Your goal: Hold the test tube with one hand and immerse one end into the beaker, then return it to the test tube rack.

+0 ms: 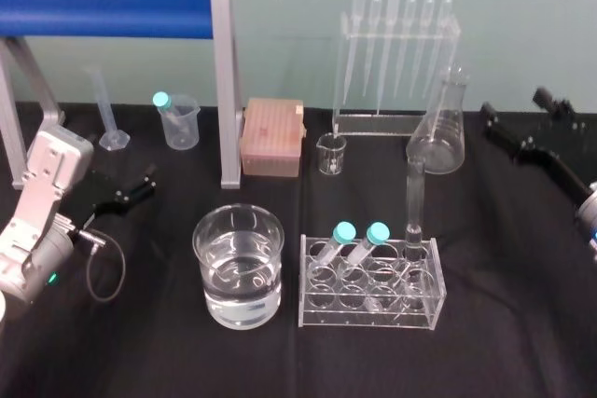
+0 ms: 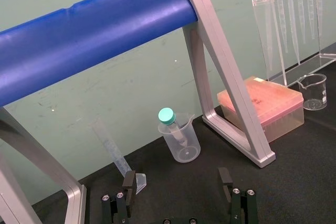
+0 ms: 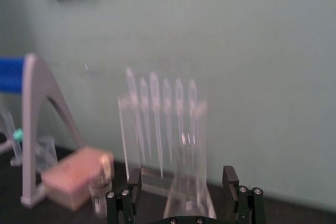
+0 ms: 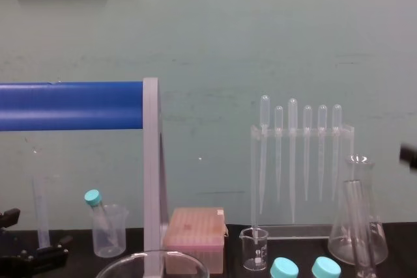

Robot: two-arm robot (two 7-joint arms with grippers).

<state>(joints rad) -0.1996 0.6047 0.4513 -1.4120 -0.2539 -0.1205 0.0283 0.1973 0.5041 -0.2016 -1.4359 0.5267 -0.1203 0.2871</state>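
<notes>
The test tube (image 1: 414, 198) stands upright in the right rear hole of the clear rack (image 1: 373, 309); in the chest view the test tube (image 4: 357, 226) rises in front of the flask. Left of the rack sits the wide beaker (image 1: 238, 230), partly filled with water. My right gripper (image 1: 513, 107) is open, off to the right behind the rack and apart from the tube; in the right wrist view the right gripper (image 3: 182, 177) has nothing between its fingers. My left gripper (image 1: 140, 188) rests open at the table's left, and in the left wrist view the left gripper (image 2: 177, 179) is empty.
Two teal-capped tubes (image 1: 359, 235) lean in the rack. Behind stand a pipette stand (image 1: 396, 62), a conical flask (image 1: 440, 132), a small beaker (image 1: 331, 154), a pink tip box (image 1: 272, 137) and a blue-barred frame (image 1: 222, 81). A plastic beaker (image 1: 179, 121) and a cylinder (image 1: 107, 109) stand rear left.
</notes>
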